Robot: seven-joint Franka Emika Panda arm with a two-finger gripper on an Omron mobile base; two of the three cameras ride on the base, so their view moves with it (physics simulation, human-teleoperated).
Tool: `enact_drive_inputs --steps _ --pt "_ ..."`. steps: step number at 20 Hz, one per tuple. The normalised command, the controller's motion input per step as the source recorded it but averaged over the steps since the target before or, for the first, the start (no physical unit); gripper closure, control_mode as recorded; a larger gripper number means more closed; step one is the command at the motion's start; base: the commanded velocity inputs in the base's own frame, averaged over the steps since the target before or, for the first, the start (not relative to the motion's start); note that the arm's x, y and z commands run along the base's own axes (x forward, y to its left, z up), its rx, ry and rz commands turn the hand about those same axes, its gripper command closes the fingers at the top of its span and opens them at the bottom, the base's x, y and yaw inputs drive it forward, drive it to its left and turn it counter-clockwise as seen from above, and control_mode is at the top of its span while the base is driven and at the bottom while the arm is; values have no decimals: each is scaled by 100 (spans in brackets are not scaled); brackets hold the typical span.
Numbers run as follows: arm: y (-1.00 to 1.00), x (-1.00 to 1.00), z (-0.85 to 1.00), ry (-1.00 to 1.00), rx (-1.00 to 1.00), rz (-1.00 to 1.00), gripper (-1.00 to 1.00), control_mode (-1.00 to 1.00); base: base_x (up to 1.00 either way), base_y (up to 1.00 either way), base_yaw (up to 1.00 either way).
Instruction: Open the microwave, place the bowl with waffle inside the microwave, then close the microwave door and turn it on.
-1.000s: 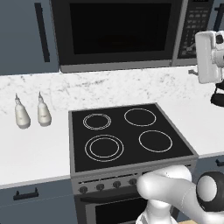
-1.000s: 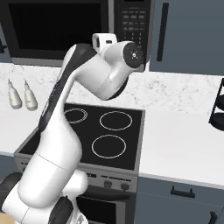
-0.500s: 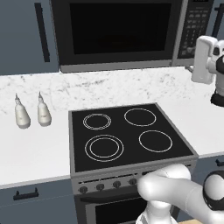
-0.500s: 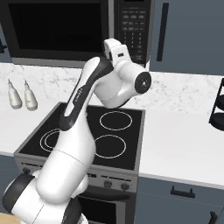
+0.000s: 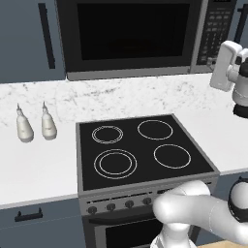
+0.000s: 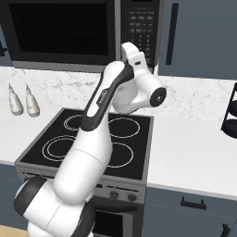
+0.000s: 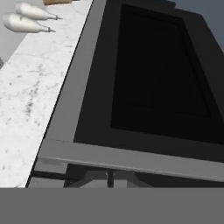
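Marble counter [image 5: 43, 164] behind, end effector [image 7: 109, 178] pressed together at the shut microwave door [image 7: 144, 87] edge could slip off without catching it

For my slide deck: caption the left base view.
Arm raised beside the closed microwave, above a black cooktop, two white bottles on the marble counter.

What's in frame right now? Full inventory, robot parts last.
wide black and steel-grey microwave: 1, mounted above the counter, dark glass door closed, keypad strip at its right end
black four-ring cooktop: 1, set in the counter below the microwave
small white pointed-tip bottles: 2, side by side on the counter left of the cooktop
white marble-look counter: 1, both sides of the cooktop
blue-grey cabinet doors with black handles: either side of the microwave
black wire rack: 1, right edge of counter
gripper: 1, dark fingers shut, at the door's edge
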Motion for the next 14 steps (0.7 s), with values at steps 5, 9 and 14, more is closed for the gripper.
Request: enact_drive_inputs --steps 5,9,14 --pt "-29 50 0 -6 5 0 100 -100 0 0 0" --pt "-32 44 0 -3 4 0 100 -100 0 0 0" --pt "-2 49 0 0 0 0 100 -100 0 0 0"
